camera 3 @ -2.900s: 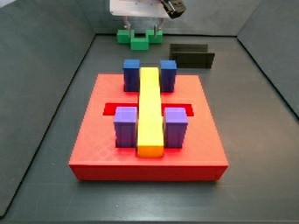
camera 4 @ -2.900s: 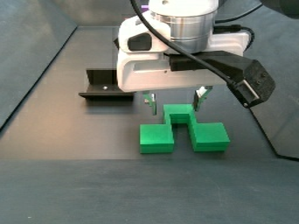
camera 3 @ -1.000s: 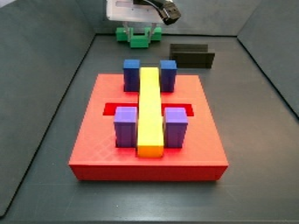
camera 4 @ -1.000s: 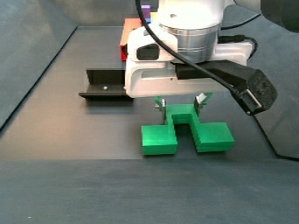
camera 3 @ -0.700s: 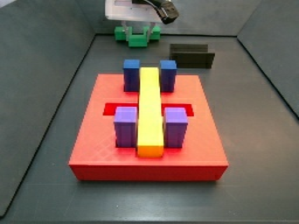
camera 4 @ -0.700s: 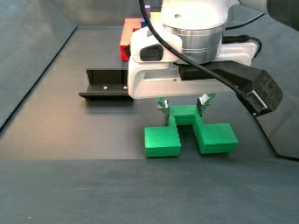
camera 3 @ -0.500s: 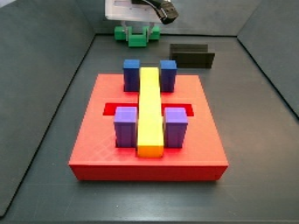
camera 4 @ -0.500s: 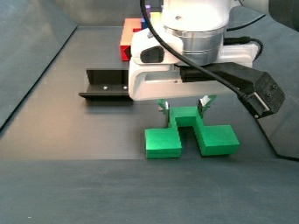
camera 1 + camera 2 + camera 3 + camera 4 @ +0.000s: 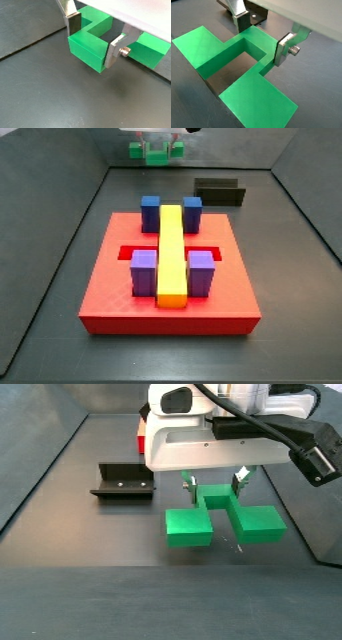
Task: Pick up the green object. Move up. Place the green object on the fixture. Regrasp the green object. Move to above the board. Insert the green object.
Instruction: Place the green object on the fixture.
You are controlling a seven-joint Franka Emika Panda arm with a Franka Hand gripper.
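The green object [image 9: 190,527] is a bright green bridge-shaped block, hanging a little above the dark floor with its two legs level and pointing away from the fixture. My gripper [image 9: 214,484] is shut on its middle bar. In both wrist views the silver fingers [image 9: 114,52] press on either side of the green bar [image 9: 251,42]. In a side view the gripper [image 9: 158,145] holds the green object [image 9: 156,154] high at the far end. The dark fixture [image 9: 120,481] stands on the floor beside it. The red board [image 9: 107,278] lies further off.
The board carries a long yellow bar [image 9: 173,253], two blue blocks [image 9: 151,208] and two purple blocks [image 9: 143,273]. The fixture [image 9: 219,191] stands between the board and the back wall. Grey walls enclose the floor on all sides.
The gripper closed on the green object's middle bar and has risen with it, so the block is off the floor and higher in both side views.
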